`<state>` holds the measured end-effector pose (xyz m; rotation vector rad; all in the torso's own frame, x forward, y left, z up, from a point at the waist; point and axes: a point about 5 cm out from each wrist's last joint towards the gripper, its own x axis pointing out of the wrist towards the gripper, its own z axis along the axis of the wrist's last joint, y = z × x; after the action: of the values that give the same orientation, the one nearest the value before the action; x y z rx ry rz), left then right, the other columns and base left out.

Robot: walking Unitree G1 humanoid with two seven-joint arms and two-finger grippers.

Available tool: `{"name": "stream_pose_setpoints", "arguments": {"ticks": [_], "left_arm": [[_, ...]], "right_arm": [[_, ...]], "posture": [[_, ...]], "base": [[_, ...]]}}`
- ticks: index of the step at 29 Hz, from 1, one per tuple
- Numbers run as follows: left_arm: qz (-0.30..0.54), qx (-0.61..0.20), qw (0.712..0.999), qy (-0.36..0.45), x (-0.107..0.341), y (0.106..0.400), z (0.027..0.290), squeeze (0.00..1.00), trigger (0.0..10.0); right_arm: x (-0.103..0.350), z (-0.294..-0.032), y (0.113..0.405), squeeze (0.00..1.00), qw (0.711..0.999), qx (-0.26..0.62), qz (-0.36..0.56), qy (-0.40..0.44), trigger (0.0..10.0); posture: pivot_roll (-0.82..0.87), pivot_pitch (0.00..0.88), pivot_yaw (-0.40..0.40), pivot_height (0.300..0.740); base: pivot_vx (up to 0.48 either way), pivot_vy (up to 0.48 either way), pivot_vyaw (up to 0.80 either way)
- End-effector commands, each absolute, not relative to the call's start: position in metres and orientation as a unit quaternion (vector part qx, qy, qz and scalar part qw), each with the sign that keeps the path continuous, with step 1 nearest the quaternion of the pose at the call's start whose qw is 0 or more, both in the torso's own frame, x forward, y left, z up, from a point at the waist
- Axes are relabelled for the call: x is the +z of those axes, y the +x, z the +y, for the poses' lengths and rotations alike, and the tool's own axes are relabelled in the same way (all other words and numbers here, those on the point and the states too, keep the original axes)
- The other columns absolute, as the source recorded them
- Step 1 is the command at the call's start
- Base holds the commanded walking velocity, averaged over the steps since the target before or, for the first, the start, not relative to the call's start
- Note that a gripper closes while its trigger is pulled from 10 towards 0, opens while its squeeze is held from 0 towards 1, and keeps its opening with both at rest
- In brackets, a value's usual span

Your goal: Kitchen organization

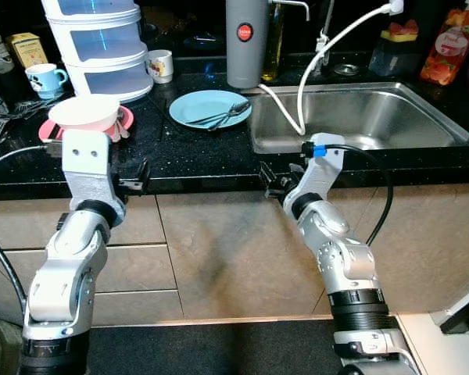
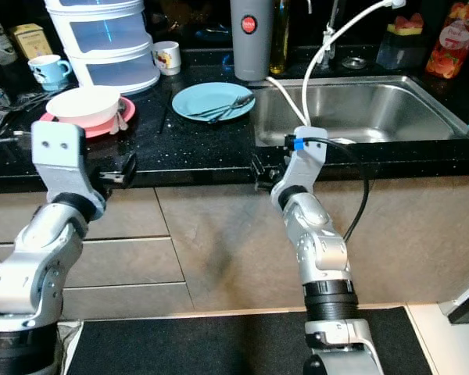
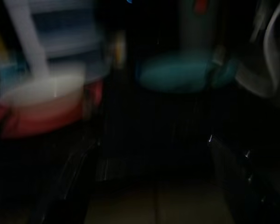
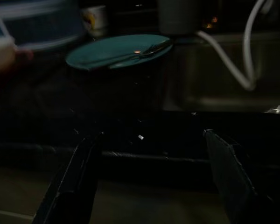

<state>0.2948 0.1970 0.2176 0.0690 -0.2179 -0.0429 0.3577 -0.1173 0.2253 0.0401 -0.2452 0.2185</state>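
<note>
My left pincer (image 1: 141,178) and right pincer (image 1: 270,181) hover spread wide, empty, at the edge of the speckled black bench (image 1: 195,152). On it, forks (image 1: 223,116) lie across a round teal plate (image 1: 209,107) beside the steel sink (image 1: 375,117).

black countertop (image 1: 187,152), teal plate (image 1: 207,107), mugs (image 1: 47,78)

Both eye views are bright and sharp with glints on the counter; both wrist views are dim and blurred.

Two mugs (image 1: 45,78) (image 1: 160,65), one teal plate (image 1: 209,107), one white bowl (image 1: 84,112), one sink (image 1: 359,117).
</note>
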Motion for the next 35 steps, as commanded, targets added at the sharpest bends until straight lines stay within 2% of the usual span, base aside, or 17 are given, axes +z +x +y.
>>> {"name": "stream_pose_setpoints", "arguments": {"ticks": [1, 3, 8, 9, 12, 16, 17, 21, 24, 32, 35], "left_arm": [[-0.103, -0.022, 0.993, 0.049, 0.211, 0.295, 0.202, 0.00, 10.0], [-0.085, -0.011, 0.996, 0.036, 0.180, 0.283, 0.213, 0.00, 10.0], [-0.065, -0.008, 0.998, 0.016, 0.169, 0.275, 0.216, 0.00, 10.0], [-0.081, -0.005, 0.997, 0.018, 0.173, 0.271, 0.218, 0.00, 10.0], [-0.109, -0.006, 0.993, 0.043, 0.183, 0.271, 0.218, 0.00, 10.0], [-0.155, -0.010, 0.985, 0.071, 0.203, 0.274, 0.218, 0.00, 10.0], [-0.185, -0.011, 0.979, 0.080, 0.219, 0.277, 0.217, 0.00, 10.0], [-0.194, -0.005, 0.979, 0.066, 0.230, 0.283, 0.219, 0.00, 10.0], [-0.183, -0.001, 0.981, 0.067, 0.230, 0.286, 0.221, 0.00, 10.0], [-0.183, -0.012, 0.981, 0.070, 0.234, 0.289, 0.214, 0.00, 10.0], [-0.193, 0.010, 0.979, 0.068, 0.240, 0.290, 0.218, 0.00, 10.0]], "right_arm": [[0.219, -0.113, 0.356, 0.00, 0.986, 0.116, -0.123, -0.008, 10.0], [0.187, -0.110, 0.342, 0.00, 0.986, 0.129, -0.102, -0.014, 10.0], [0.172, -0.115, 0.334, 0.00, 0.989, 0.112, -0.095, -0.002, 10.0], [0.174, -0.123, 0.333, 0.00, 0.991, 0.077, -0.105, 0.030, 10.0], [0.189, -0.130, 0.335, 0.00, 0.986, 0.057, -0.137, 0.071, 10.0], [0.216, -0.136, 0.339, 0.00, 0.973, 0.053, -0.188, 0.121, 10.0], [0.232, -0.140, 0.342, 0.00, 0.965, 0.057, -0.211, 0.142, 10.0], [0.240, -0.138, 0.348, 0.00, 0.969, 0.070, -0.204, 0.117, 10.0], [0.240, -0.131, 0.353, 0.00, 0.977, 0.083, -0.186, 0.059, 10.0], [0.245, -0.130, 0.353, 0.00, 0.974, 0.078, -0.198, 0.073, 10.0], [0.247, -0.132, 0.353, 0.00, 0.974, 0.073, -0.203, 0.073, 10.0]], "posture": [[0.01, 0.065, 0.034, 0.740], [0.00, 0.067, 0.034, 0.740], [0.00, 0.070, 0.033, 0.740], [0.00, 0.072, 0.030, 0.740], [0.00, 0.074, 0.028, 0.740], [0.00, 0.076, 0.025, 0.740], [0.00, 0.074, 0.022, 0.740], [0.00, 0.072, 0.021, 0.740], [0.00, 0.071, 0.020, 0.740], [0.00, 0.070, 0.018, 0.740], [0.00, 0.070, 0.018, 0.740]], "base": [[0.000, 0.000, 0.00], [0.000, 0.000, 0.00], [0.000, 0.000, 0.00], [0.000, 0.000, 0.00], [0.000, 0.000, 0.00], [0.000, 0.000, 0.00], [0.000, 0.000, 0.00], [0.000, 0.000, 0.00], [0.000, 0.000, 0.00], [0.000, 0.000, 0.00], [0.000, 0.000, 0.00]]}}
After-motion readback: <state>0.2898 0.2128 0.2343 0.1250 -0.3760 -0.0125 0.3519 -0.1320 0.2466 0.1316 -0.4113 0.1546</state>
